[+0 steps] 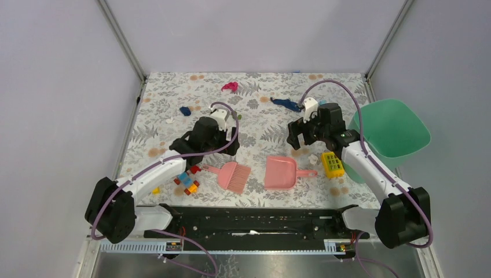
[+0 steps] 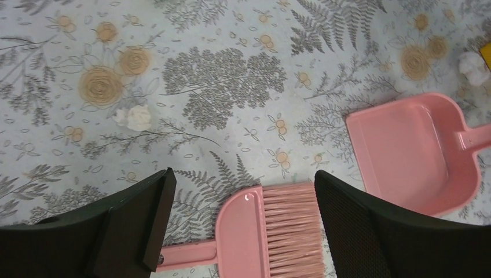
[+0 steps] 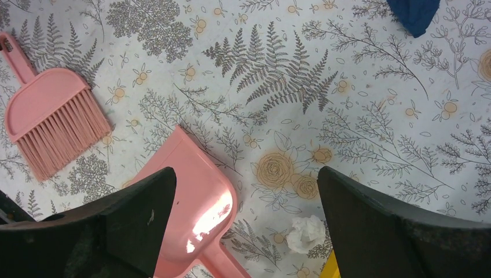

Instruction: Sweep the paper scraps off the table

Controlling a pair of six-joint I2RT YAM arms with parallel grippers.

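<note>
Jaws both wide, empty; dark blue cloth [image 1: 285, 103] long axis L-R.

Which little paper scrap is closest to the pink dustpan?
The white crumpled scrap, lying right beside the handle of the pink dustpan. The magenta cloth and dark blue cloths lie much farther off.

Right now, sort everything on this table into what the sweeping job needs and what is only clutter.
For the job: white scraps, brush, dustpan, probably the green tub.
Clutter: magenta cloth, dark blue cloth, longer blue cloth, toy bricks, yellow block.
</note>
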